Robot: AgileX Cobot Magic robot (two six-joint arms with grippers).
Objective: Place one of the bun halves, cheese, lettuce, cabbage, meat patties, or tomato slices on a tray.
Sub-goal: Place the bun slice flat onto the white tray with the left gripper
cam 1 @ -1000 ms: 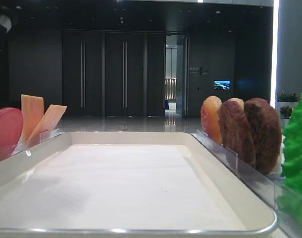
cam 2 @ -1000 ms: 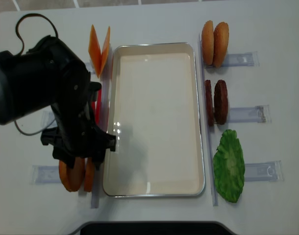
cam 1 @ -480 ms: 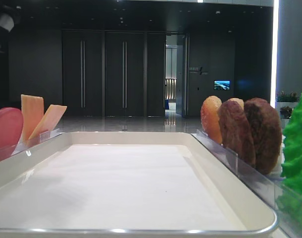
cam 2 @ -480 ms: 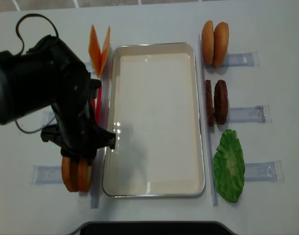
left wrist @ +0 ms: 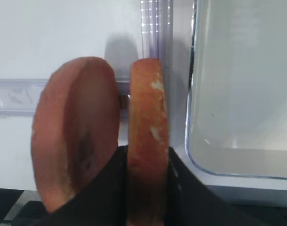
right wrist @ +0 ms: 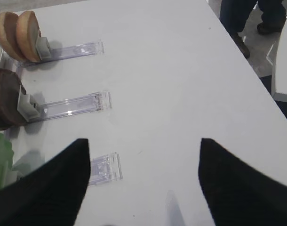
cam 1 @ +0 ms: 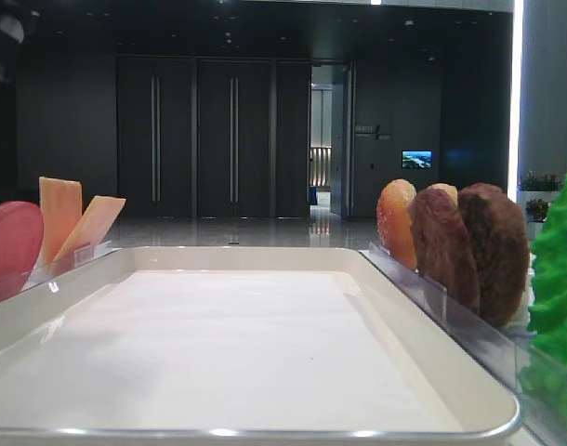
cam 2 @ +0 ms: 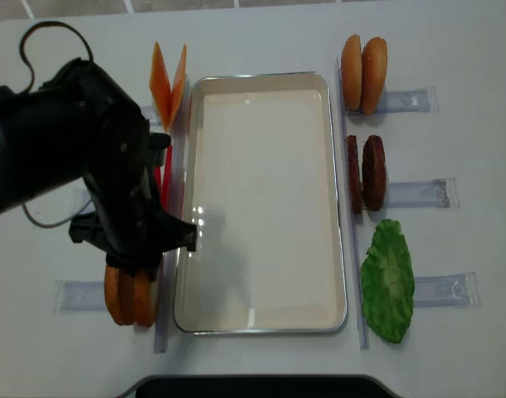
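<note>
The left gripper (left wrist: 146, 188) is clamped on a bun half (left wrist: 147, 136) standing on edge just left of the tray (left wrist: 237, 162). The right gripper (right wrist: 143, 183) stands open above the table (right wrist: 181, 84).

tray (cam 2: 261, 199) interior: bare, open from above
left flank: cheese (cam 2: 168, 84), tomato slices (cam 1: 9, 243) upright beside rim
right flank: meat patties (cam 2: 365, 172), lettuce (cam 2: 387, 280) close to rim
desk (right wrist: 181, 84) far right: free

Counted across the views, there are four bun halves (cam 2: 362, 62), two at upper right and two at lower left, two meat patties (cam 2: 372, 172), two cheese (cam 2: 168, 81) slices, one lettuce leaf (cam 2: 388, 280) and one tray (cam 2: 261, 323).
</note>
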